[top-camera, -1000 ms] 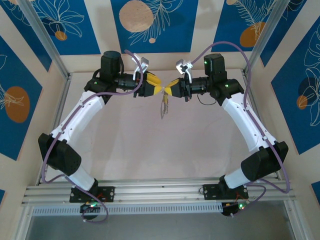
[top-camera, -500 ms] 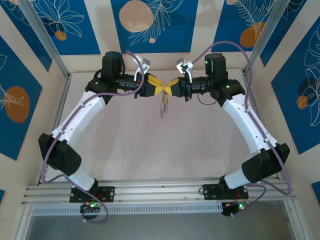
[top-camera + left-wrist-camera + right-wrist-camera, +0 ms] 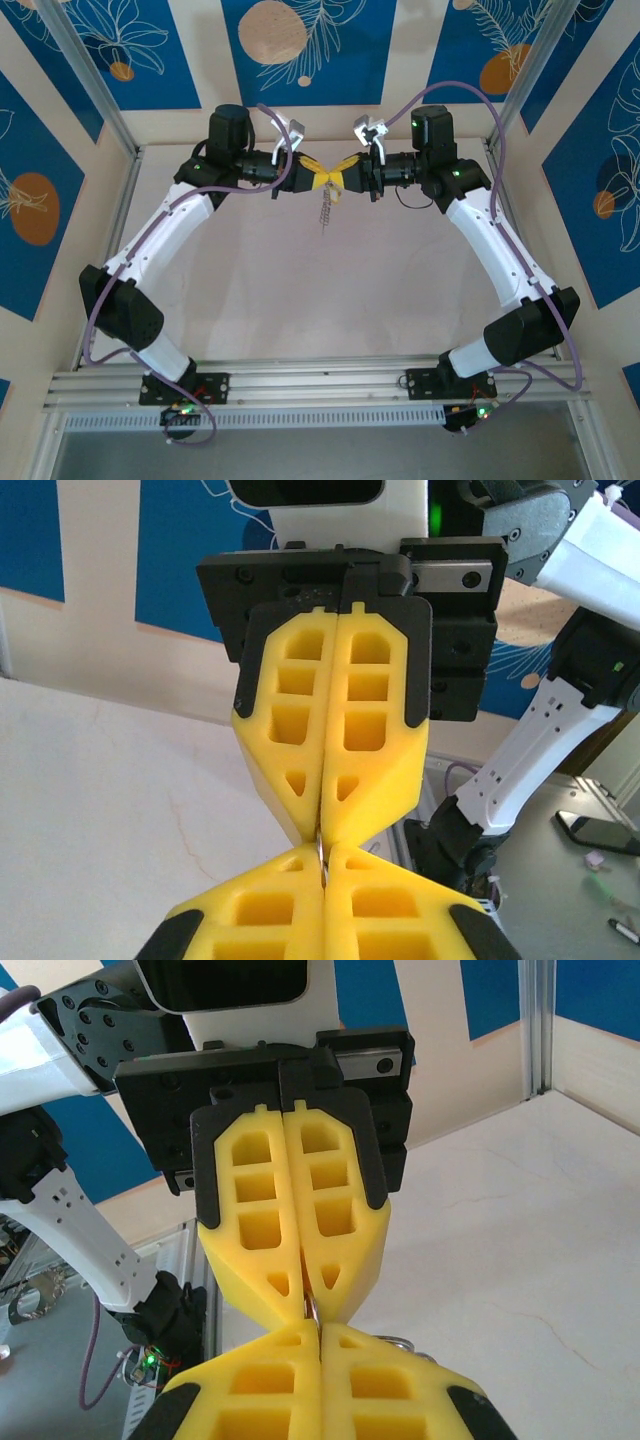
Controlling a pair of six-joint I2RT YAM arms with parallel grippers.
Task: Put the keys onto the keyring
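High over the back middle of the table, my left gripper [image 3: 318, 180] and right gripper [image 3: 341, 180] meet tip to tip. Both pairs of yellow fingers are pressed shut on one thin grey metal edge, the keyring [image 3: 320, 858], seen edge-on at the joint. In the left wrist view my left gripper [image 3: 322, 865] is at the bottom and the right gripper [image 3: 322, 825] faces it from above. The right wrist view has my right gripper [image 3: 318, 1332] below the keyring [image 3: 312, 1309]. A pale chain-like strip [image 3: 323, 210] hangs under the joint. I cannot make out the keys.
The pale table [image 3: 300, 300] lies well below both grippers. Aluminium posts [image 3: 95, 90] stand at the back corners and a rail [image 3: 320, 385] runs along the near edge by the arm bases. Blue patterned walls close in the back and sides.
My left gripper moved right until its tips touched the right gripper's, and its jaws closed from partly open to shut on the ring. The hanging strip rose slightly.
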